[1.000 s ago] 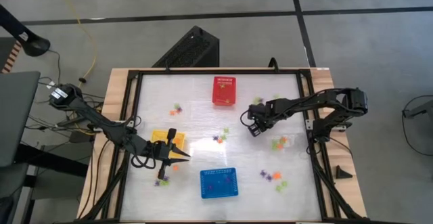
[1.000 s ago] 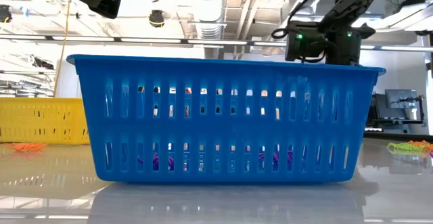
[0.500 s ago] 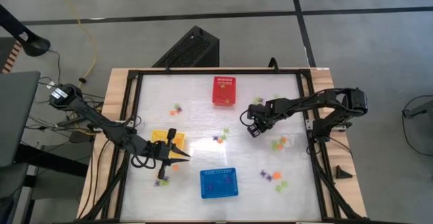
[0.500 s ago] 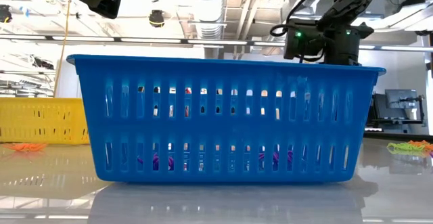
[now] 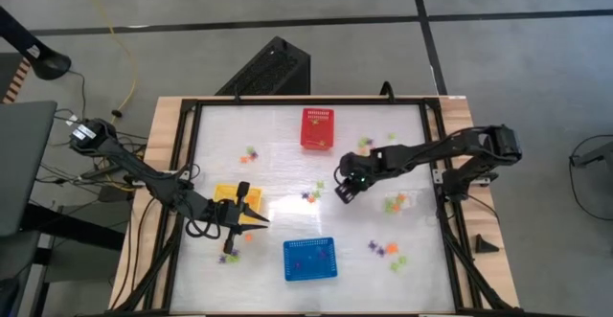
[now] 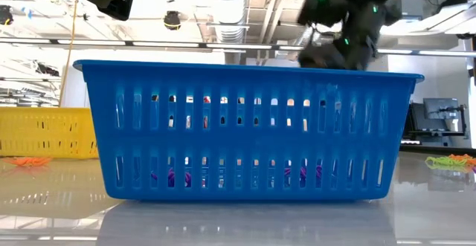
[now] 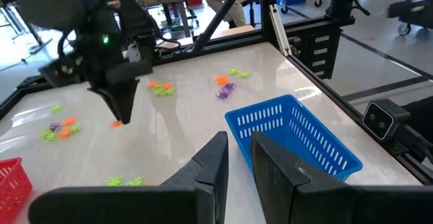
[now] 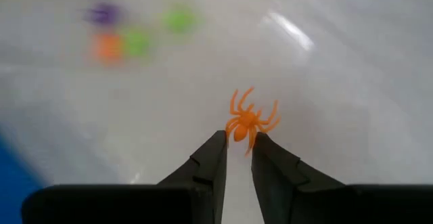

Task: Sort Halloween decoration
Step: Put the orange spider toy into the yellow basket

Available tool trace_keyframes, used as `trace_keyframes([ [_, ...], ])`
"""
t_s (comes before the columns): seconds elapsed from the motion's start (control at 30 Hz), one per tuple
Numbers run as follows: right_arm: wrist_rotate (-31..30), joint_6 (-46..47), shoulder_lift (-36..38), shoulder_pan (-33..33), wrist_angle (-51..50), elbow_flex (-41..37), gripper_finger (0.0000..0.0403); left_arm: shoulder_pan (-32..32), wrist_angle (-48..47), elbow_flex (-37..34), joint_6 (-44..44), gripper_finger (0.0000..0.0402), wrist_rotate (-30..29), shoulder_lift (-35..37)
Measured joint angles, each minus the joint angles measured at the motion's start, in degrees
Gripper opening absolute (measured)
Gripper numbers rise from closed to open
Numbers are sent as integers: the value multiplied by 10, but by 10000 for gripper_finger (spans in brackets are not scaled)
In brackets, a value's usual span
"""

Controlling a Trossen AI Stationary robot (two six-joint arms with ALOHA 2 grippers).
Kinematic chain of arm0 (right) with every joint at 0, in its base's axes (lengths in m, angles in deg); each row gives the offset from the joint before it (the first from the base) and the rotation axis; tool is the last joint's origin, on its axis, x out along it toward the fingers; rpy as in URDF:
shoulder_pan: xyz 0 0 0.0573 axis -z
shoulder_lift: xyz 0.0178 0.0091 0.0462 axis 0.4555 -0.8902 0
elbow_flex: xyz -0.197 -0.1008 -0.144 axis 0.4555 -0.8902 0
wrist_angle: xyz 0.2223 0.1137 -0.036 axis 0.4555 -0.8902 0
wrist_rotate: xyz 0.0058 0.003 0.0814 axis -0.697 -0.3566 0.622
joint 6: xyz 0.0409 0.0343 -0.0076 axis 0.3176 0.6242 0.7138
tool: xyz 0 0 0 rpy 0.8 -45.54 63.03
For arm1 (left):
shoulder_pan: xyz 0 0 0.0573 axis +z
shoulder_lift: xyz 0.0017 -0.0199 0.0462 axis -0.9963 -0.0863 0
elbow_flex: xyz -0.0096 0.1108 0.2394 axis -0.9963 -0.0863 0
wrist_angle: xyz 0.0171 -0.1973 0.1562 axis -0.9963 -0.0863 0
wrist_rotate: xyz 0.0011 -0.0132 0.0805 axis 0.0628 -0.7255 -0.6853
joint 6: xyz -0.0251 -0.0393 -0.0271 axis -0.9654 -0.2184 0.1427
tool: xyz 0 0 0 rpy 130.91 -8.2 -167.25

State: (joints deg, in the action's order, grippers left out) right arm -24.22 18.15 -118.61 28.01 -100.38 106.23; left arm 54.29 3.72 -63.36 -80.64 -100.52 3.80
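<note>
Right gripper (image 8: 236, 141) has got an orange spider (image 8: 251, 121) pinched between its fingers, nipped by the back end of the body with the legs poking out past the tips. It's hanging over the middle of the tabletop (image 5: 278, 135), roughly between the red basket (image 5: 318, 128) and the blue basket (image 5: 309, 259). From the left wrist view you can see the orange bit dangling under it, clear of the surface

These things look like featherweight moulded plastic, stiff in the body but with thin springy legs, so I'd guess a leg-only grab would slip or flick away. The body is the spot to hold, and it needs barely any squeeze

Left gripper (image 7: 238, 160) is parked by the yellow basket (image 5: 237, 193), fingers nearly together with a thin gap and nothing in them

Other trinkets (image 5: 387, 253) are scattered around, mostly on the right half of the tabletop
</note>
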Motion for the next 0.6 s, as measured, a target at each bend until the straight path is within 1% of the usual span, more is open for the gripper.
trace_keyframes([
  [0.13,-7,-11,0,-42,59,31,97,0,0,0,0,55,0,0],
  [0.3,-61,-30,0,-90,126,60,97,0,0,0,0,55,0,0],
  [0.43,-116,-48,-2,-114,173,68,97,0,4,0,0,55,0,0],
  [0.53,-127,-71,-29,-123,242,68,97,0,6,0,0,55,0,0],
  [0.6,-126,-92,-68,-125,293,79,97,0,6,0,0,55,0,0],
])
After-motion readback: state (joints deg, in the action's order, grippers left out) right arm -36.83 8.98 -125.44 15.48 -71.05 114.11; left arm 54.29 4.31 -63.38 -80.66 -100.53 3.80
